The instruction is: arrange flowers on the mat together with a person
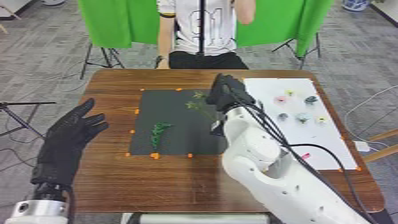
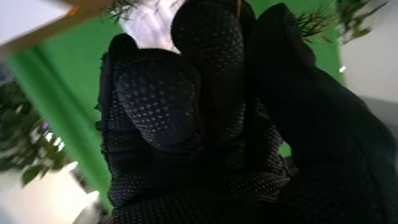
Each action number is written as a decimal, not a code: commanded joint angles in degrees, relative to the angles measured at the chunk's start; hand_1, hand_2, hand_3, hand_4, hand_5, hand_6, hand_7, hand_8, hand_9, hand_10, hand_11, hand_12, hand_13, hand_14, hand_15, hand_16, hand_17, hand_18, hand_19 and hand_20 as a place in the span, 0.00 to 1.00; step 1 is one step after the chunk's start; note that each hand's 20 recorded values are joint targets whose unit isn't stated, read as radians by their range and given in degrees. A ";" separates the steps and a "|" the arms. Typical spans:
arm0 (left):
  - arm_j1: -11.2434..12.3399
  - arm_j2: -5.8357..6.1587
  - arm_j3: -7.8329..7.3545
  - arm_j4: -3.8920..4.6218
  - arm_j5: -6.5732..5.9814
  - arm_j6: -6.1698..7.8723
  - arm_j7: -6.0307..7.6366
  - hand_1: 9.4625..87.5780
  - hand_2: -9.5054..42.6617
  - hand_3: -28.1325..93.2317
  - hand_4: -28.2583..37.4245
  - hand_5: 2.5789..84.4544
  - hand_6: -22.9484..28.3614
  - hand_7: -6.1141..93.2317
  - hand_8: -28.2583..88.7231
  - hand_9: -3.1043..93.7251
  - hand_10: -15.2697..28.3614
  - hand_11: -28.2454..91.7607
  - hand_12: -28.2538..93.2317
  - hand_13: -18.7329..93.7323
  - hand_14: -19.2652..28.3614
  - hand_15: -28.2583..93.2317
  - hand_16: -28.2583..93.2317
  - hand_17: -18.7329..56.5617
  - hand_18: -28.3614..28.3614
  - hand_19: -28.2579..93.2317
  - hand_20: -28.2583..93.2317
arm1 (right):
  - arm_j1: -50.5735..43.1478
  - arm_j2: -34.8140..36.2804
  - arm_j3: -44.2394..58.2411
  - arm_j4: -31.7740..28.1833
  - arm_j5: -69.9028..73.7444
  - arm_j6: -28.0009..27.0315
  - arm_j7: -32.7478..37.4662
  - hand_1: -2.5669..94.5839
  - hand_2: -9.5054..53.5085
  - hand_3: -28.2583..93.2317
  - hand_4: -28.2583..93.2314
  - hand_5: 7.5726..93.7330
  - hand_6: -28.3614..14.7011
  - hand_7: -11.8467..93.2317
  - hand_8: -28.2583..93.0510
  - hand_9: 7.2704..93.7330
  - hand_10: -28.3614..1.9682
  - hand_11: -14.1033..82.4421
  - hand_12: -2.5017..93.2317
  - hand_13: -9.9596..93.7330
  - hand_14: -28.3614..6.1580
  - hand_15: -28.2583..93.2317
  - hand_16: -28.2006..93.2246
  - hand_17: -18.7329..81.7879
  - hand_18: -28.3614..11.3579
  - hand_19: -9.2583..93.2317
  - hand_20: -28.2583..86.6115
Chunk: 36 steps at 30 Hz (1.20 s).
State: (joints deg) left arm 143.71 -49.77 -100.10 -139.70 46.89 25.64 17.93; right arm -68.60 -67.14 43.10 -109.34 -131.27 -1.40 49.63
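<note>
Taking the far side of the mat as twelve, the dark green sprig point(image 1: 160, 135) lies on the mat point(image 1: 191, 142) toward seven to eight o'clock, its length running roughly from twelve to six. Toward one o'clock, a yellow-green sprig point(image 1: 195, 104) is over the mat beside the right hand point(image 1: 226, 93), whose fingers and thumb are drawn together, apparently pinching its stem. I'd judge the arrangement to be at an early stage: one sprig down, a second being placed, the flower heads point(image 1: 302, 118) left to add. These are spread over the white sheet point(image 1: 266, 86), mostly between two and three o'clock from the mat, with a red-pink piece point(image 1: 306, 155) nearer four. Open room remains on the mat toward eleven and around five o'clock. The right arm point(image 1: 266, 172) comes in from five o'clock and crosses the strip between mat and sheet, so its cables could brush the red-pink piece on a low withdrawal. Between eight and nine o'clock, the left hand point(image 1: 69, 137) is spread open and empty by the tabletop's point(image 1: 178, 185) edge, well apart from the sprigs.
</note>
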 commanded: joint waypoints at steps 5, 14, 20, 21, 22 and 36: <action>-4.18 0.12 1.55 0.94 0.78 -1.43 -1.57 0.15 0.28 0.88 0.00 0.38 0.57 0.22 0.15 0.38 0.80 0.45 0.31 0.37 0.96 0.65 0.15 0.11 0.88 0.62 0.31 | 0.93 -8.37 -5.29 8.72 0.97 -5.66 -0.31 0.59 0.00 0.75 0.03 0.93 0.65 0.29 0.31 0.96 0.57 0.50 0.26 0.92 0.65 0.75 0.39 0.60 0.21 1.00 0.21; -6.60 0.15 2.61 1.69 1.05 -2.43 -2.55 0.15 0.28 0.88 0.00 0.38 0.57 0.22 0.15 0.38 0.80 0.45 0.31 0.37 0.96 0.65 0.15 0.11 0.88 0.62 0.31 | 0.42 -9.02 -6.09 11.53 -0.22 -6.83 1.90 0.58 0.00 0.75 0.03 0.93 0.65 0.29 0.31 0.97 0.57 0.51 0.25 0.93 0.65 0.75 0.39 0.60 0.21 1.00 0.21; -7.78 -0.01 3.15 2.20 1.35 -3.58 -3.47 0.15 0.28 0.88 0.00 0.38 0.57 0.22 0.15 0.39 0.80 0.45 0.31 0.37 0.96 0.65 0.15 0.11 0.88 0.62 0.31 | -0.34 -9.73 -6.49 11.84 -0.29 -9.10 3.69 0.58 0.00 0.75 0.04 0.93 0.64 0.29 0.31 0.97 0.57 0.51 0.25 0.93 0.65 0.75 0.39 0.61 0.21 1.00 0.21; -8.07 -0.01 3.29 2.32 1.39 -3.72 -3.72 0.15 0.28 0.88 0.00 0.38 0.57 0.22 0.15 0.38 0.80 0.45 0.31 0.37 0.96 0.65 0.15 0.11 0.88 0.62 0.31 | -0.56 -9.86 -6.35 11.78 0.03 -9.49 3.83 0.57 0.01 0.74 0.04 0.93 0.64 0.29 0.31 0.97 0.57 0.51 0.25 0.93 0.65 0.75 0.39 0.61 0.21 1.00 0.21; -8.12 -0.03 3.32 2.32 1.38 -3.83 -3.82 0.15 0.28 0.88 0.00 0.38 0.57 0.22 0.15 0.38 0.80 0.45 0.31 0.37 0.96 0.65 0.15 0.11 0.88 0.62 0.31 | -0.64 -9.77 -6.57 11.63 0.29 -9.05 3.91 0.57 0.02 0.74 0.04 0.94 0.64 0.29 0.31 0.97 0.57 0.51 0.25 0.93 0.64 0.75 0.39 0.61 0.20 1.00 0.22; -7.22 -0.16 3.01 2.12 1.33 -4.00 -4.21 0.15 0.28 0.88 0.00 0.38 0.58 0.22 0.15 0.38 0.80 0.45 0.31 0.37 0.96 0.65 0.15 0.11 0.88 0.62 0.31 | 0.87 -8.34 -9.17 10.64 -1.92 -5.55 2.59 0.49 0.08 0.75 0.04 0.92 0.66 0.27 0.26 0.97 0.54 0.48 0.25 0.93 0.62 0.75 0.39 0.61 0.19 1.00 0.20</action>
State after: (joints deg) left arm 134.85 -49.62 -96.57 -137.54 48.08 21.89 14.25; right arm -68.74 -76.12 35.42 -97.75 -131.10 -9.90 52.74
